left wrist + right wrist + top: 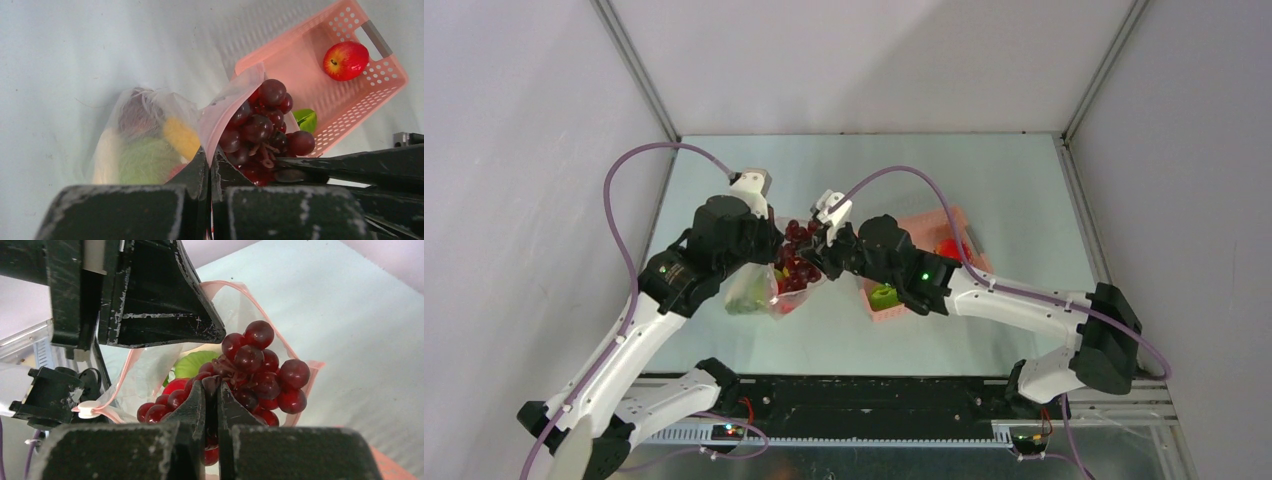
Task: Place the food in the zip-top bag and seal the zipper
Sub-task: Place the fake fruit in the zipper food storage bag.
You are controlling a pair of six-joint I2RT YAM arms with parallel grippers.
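The clear zip-top bag (756, 290) hangs from my left gripper (210, 156), which is shut on its pinkish mouth edge (225, 107). Inside it show a white piece, a leafy green piece (142, 160) and a yellow piece (181, 136). My right gripper (210, 386) is shut on a dark maroon grape bunch (260, 370), held at the bag's open mouth. The bunch also shows in the top view (798, 255) and the left wrist view (262, 125). The zipper strip (117, 385) runs open along the mouth.
The pink slatted basket (959, 225) sits right of the bag, also in the left wrist view (350, 107). It holds a red apple (345, 60) and a lime-green piece (884, 296). Grey walls enclose the table on three sides.
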